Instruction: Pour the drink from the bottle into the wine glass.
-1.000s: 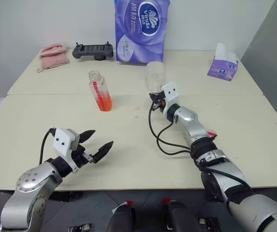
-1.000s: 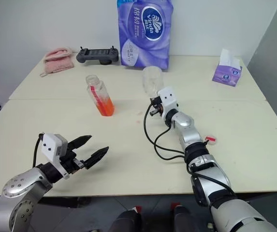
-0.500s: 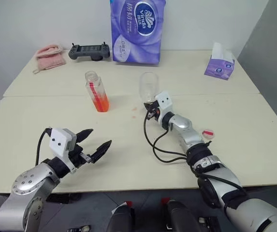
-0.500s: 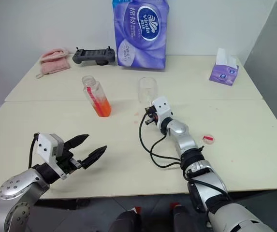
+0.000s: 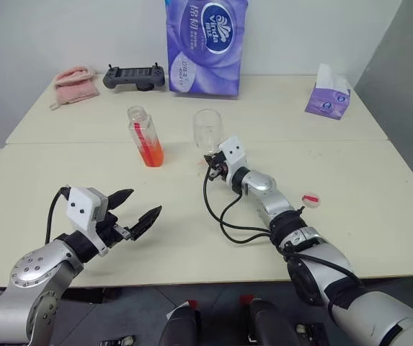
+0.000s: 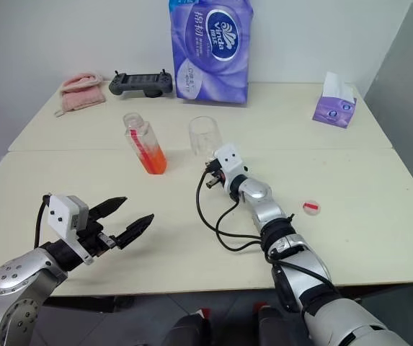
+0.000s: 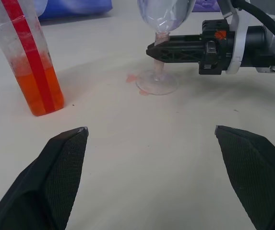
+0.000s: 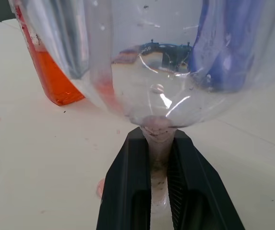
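Note:
The bottle stands uncapped on the table, left of centre, its lower part holding the orange-red drink. Just to its right is the wine glass, upright and with nothing in its bowl. Its foot rests on the table. My right gripper is shut on the glass's stem, reaching in level from the right. My left gripper hovers open over the near left of the table, pointing toward the bottle and glass, with nothing between its fingers. A small pink-and-white cap lies to the right.
Along the back of the table stand a purple tissue pack, a black controller and a pink cloth. A purple tissue box sits at the back right. Small pink drips mark the table beside the glass's foot.
My right gripper has carried the wine glass to the left and down, closer to the bottle. The left gripper has stayed open in about the same place.

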{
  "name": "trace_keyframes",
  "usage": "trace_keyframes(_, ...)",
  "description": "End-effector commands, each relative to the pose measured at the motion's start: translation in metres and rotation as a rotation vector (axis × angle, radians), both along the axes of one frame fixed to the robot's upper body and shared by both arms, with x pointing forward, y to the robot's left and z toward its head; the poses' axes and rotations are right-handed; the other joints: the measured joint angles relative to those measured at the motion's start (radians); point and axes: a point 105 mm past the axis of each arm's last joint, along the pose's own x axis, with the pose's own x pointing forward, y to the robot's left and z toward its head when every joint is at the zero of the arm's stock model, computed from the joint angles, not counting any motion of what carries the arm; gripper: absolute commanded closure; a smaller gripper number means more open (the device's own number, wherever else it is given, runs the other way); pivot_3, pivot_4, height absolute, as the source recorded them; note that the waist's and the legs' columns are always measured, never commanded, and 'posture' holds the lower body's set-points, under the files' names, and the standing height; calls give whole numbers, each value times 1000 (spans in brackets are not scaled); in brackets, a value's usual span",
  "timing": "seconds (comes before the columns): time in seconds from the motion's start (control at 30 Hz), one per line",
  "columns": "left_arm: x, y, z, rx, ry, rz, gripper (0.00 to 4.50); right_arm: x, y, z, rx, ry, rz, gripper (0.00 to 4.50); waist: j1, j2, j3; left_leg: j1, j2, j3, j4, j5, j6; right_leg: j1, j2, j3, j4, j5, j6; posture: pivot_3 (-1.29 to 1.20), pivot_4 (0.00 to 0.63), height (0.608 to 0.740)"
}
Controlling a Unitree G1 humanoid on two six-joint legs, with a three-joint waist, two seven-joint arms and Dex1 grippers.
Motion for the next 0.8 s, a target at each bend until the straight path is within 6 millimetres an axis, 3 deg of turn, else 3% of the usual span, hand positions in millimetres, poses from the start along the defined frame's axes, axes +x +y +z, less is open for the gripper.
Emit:
trace_keyframes(0.03, -1, -4, 13, 6, -49, -17, 0, 1, 2, 8, -12, -37, 4, 4336, 0, 0, 0, 0, 0, 0, 0, 0, 0, 0, 0, 0, 0, 0, 0, 0, 150, 740)
trace_keyframes(0.07, 0, -4, 14, 7, -50, -17, 0, 1, 3, 7, -16, -35, 8, 4336, 0, 0, 0, 0, 0, 0, 0, 0, 0, 0, 0, 0, 0, 0, 0, 0, 150, 740)
trace_keyframes(0.5, 8, -10, 19, 5, -66, -30, 0, 1, -7, -3, -20, -7, 9, 20, 1, 0, 0, 0, 0, 0, 0, 0, 0, 0, 0, 0, 0, 0, 0, 0, 150, 740)
trace_keyframes(0.73, 22, -11, 21, -14, -96, -5, 0, -1, -46, -3, -44, -34, -22, 20, 4, 0, 0, 0, -1, 0, 0, 0, 0, 0, 0, 0, 0, 0, 0, 0, 150, 740)
trace_keyframes(0.8, 32, -6, 23, -25, -126, 41, 0, -12, -71, 6, -50, -51, -8, 20, 7, 0, 0, 0, -1, 0, 0, 0, 0, 0, 0, 0, 0, 0, 0, 0, 150, 740)
